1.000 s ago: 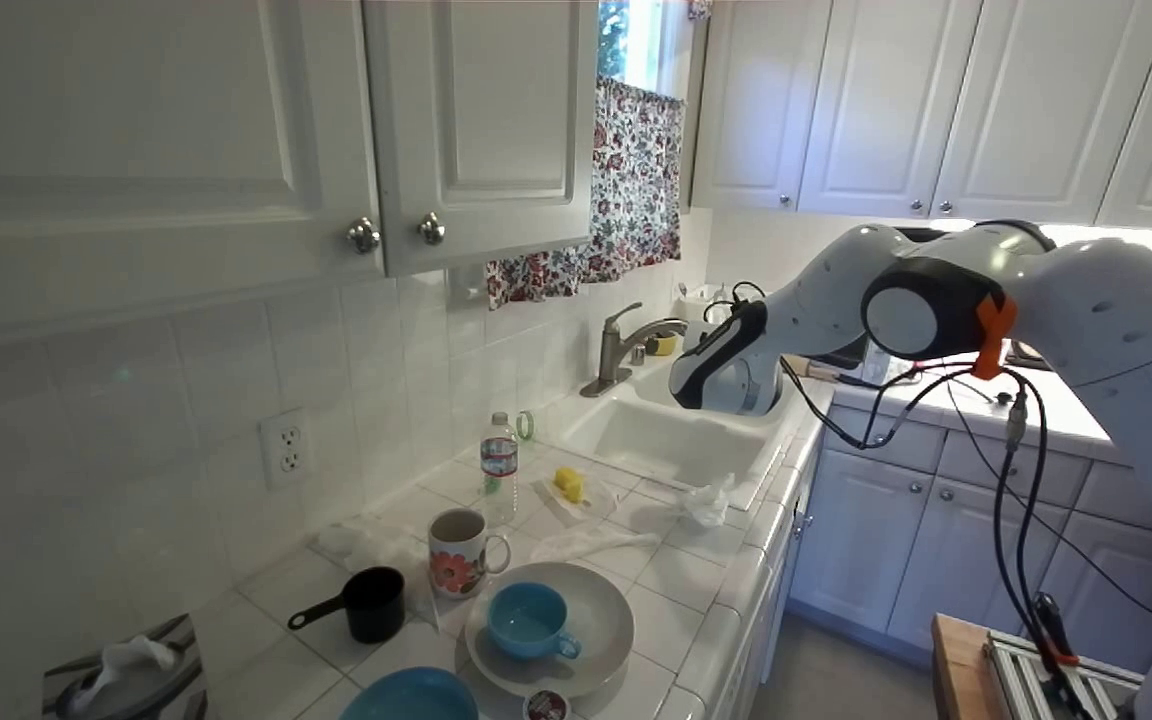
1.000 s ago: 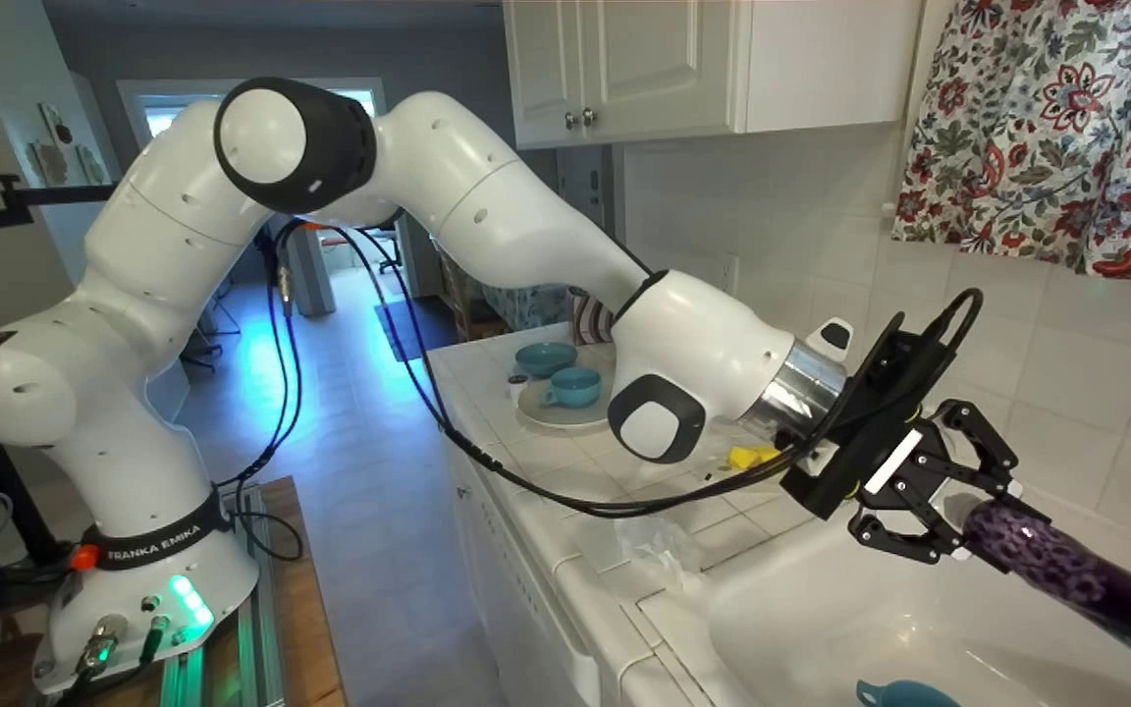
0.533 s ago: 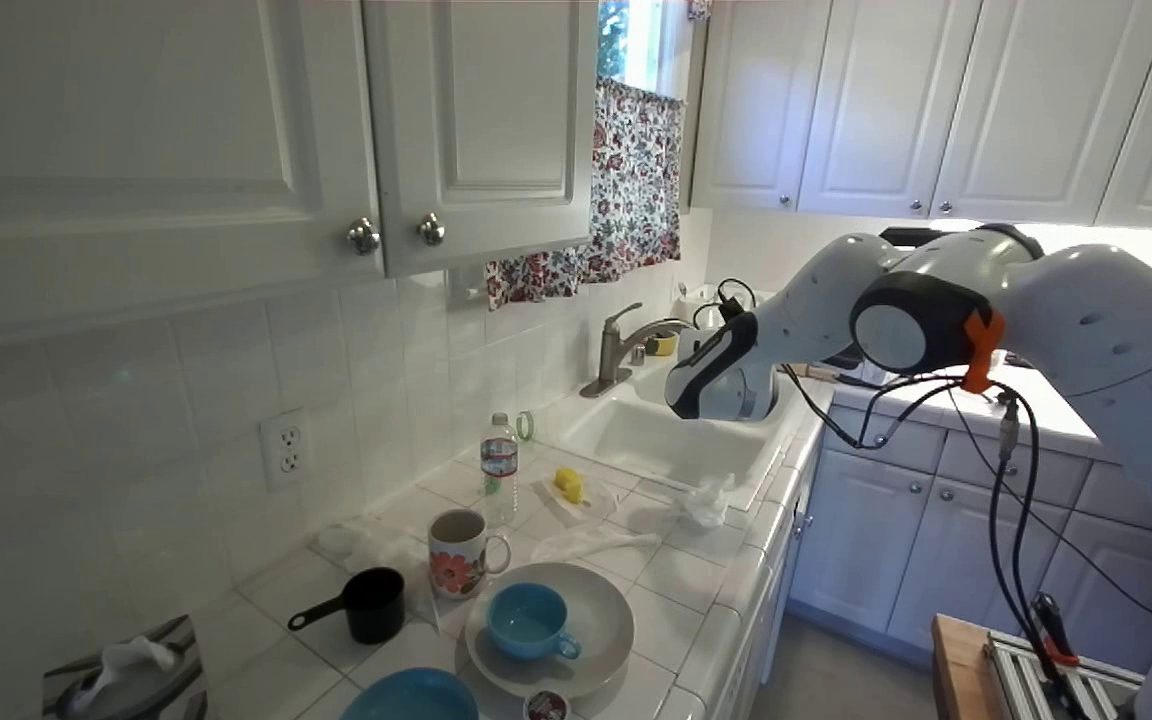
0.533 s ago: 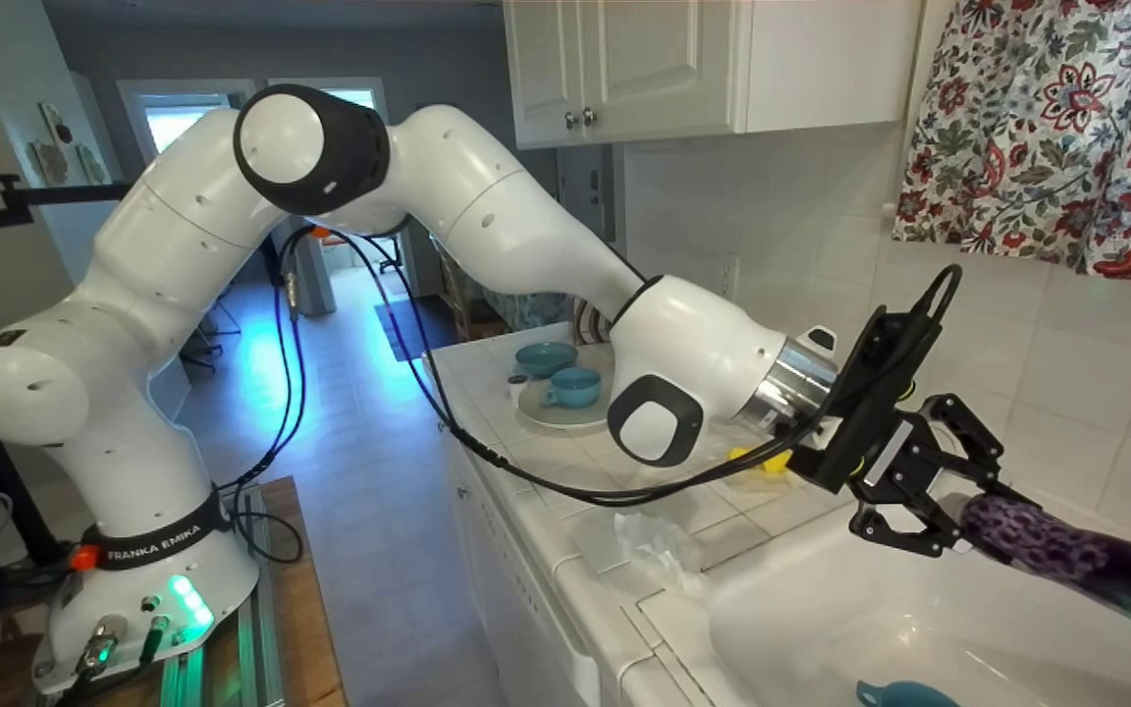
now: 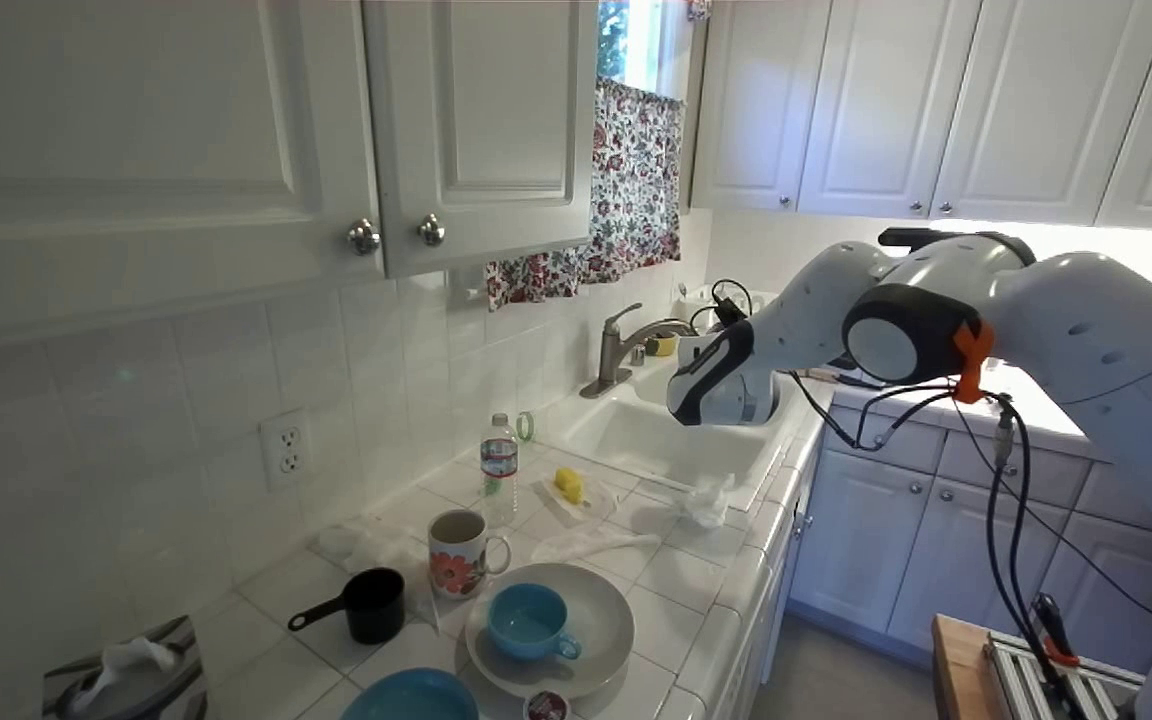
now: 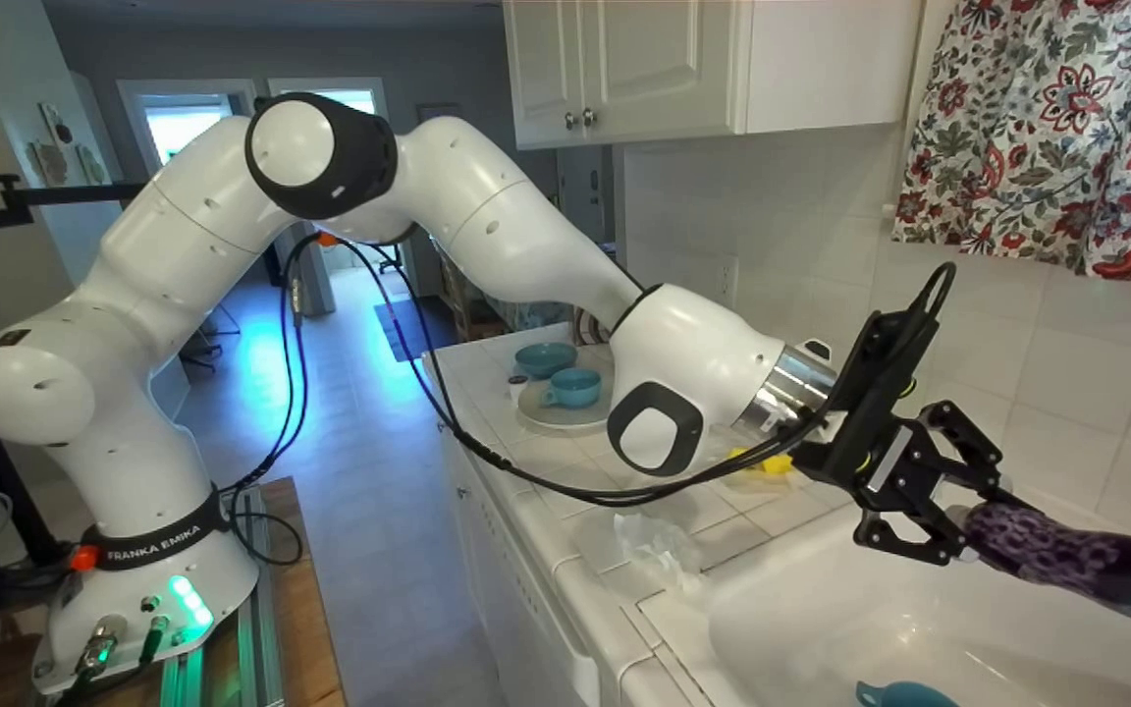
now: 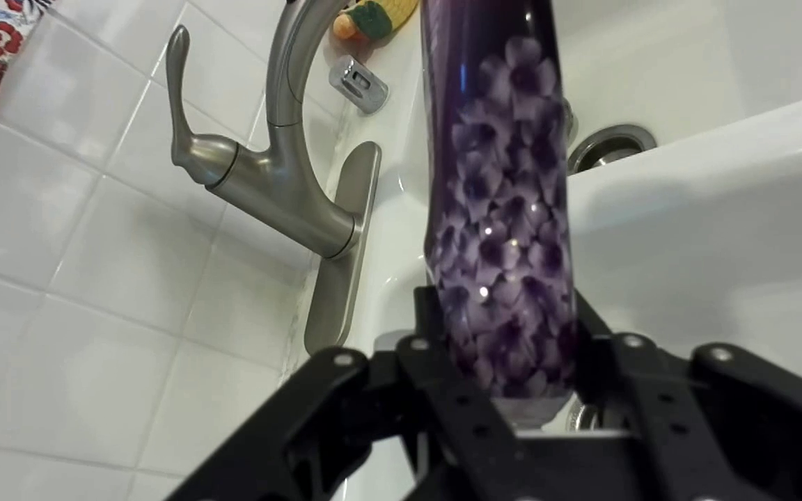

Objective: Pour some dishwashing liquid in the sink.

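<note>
While my end effector [image 7: 507,316] pinches the dishwashing liquid [image 7: 502,202] aslant over the sink [image 6: 821,619], my wrist view gives me faucet [image 7: 296,195] left, divider edge [image 7: 714,153] and open room right.

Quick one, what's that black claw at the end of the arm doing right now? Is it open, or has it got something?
Gripper: closed around the purple bottle, holding it over the sink.

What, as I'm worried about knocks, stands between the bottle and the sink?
Nothing visible does: the gripper holds the bottle over the sink. In the wrist view the faucet stands left of the bottle, but its spout and the bottle's far end both leave the picture, so I can't tell there.
</note>
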`<state>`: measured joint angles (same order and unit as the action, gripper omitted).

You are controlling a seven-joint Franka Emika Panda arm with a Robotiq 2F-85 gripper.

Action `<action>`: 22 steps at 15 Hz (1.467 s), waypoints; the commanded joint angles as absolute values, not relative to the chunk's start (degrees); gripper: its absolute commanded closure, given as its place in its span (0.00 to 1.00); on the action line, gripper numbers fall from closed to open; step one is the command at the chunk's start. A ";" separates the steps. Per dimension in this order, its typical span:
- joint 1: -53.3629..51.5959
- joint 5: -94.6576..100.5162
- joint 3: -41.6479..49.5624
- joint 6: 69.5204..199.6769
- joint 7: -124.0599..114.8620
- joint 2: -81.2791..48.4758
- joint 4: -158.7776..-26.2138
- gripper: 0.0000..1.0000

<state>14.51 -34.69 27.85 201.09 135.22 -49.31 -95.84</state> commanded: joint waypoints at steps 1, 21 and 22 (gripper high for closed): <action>13.69 -33.66 29.77 203.77 137.09 -50.70 -94.59 0.82; 25.41 -25.70 19.12 186.85 105.02 -42.62 -93.65 0.82; 27.11 -26.44 17.38 186.02 104.06 -42.29 -93.15 0.82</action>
